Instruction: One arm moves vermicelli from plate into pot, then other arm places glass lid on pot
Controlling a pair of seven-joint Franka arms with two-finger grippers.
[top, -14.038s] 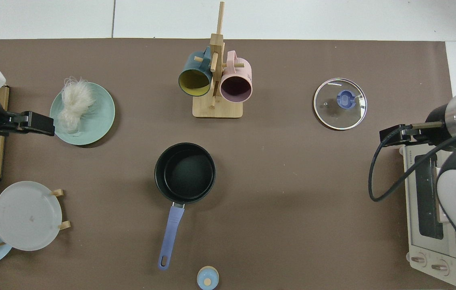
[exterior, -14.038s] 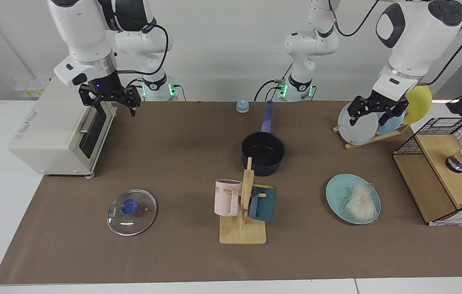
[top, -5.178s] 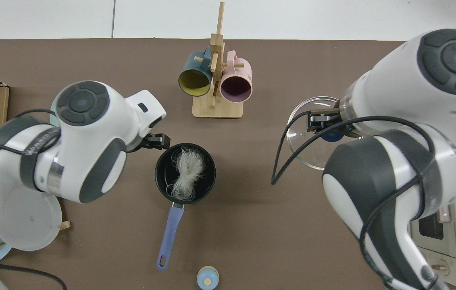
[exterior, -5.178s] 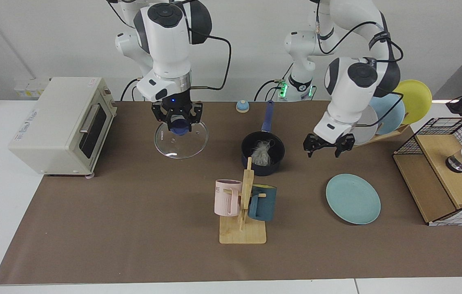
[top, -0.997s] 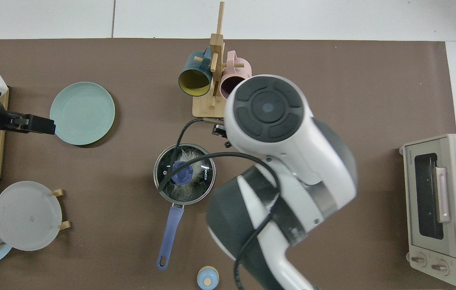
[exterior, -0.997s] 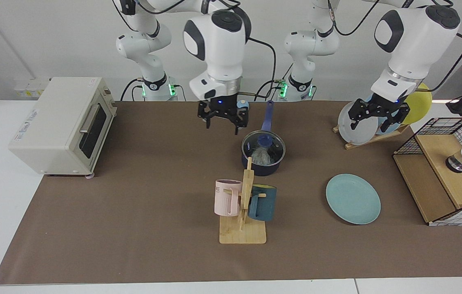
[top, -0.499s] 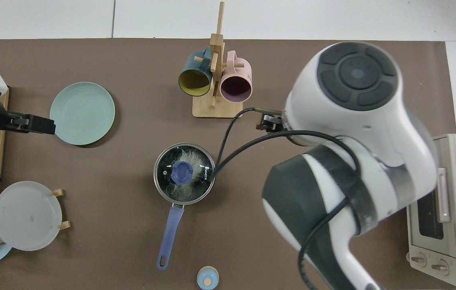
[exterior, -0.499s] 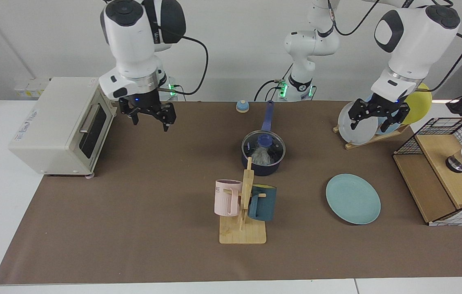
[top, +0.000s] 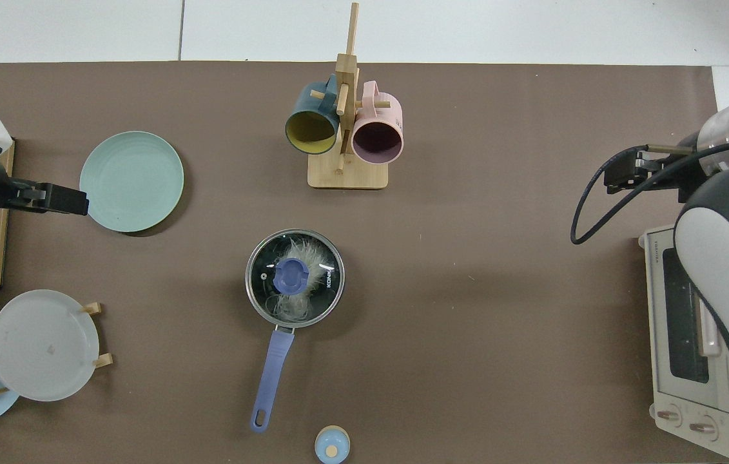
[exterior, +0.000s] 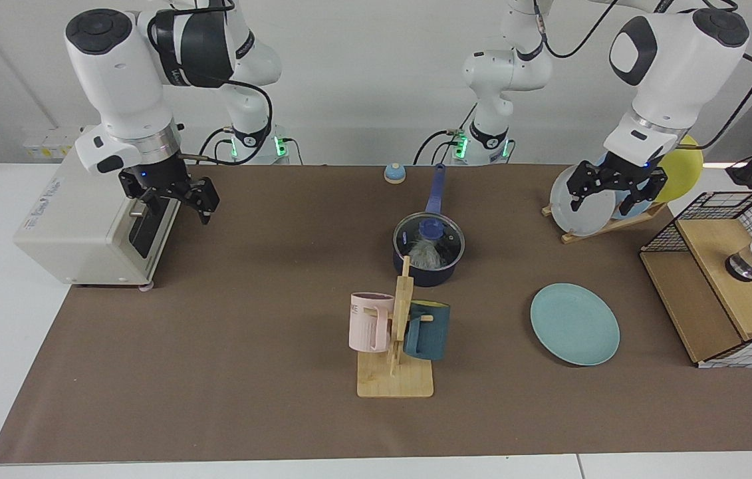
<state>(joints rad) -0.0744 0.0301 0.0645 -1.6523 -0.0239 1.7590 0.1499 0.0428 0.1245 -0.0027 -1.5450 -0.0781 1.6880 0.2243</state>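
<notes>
Resting on pot (exterior: 428, 258), glass lid (exterior: 429, 233), far from right claw (exterior: 173, 197)

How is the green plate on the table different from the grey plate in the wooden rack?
The green plate lies flat on the brown mat; the grey plate stands on edge in the wooden rack. The green plate sits alone, while the grey plate has other plates behind it. The left gripper hangs in front of the grey one. Both are round and bare.
</notes>
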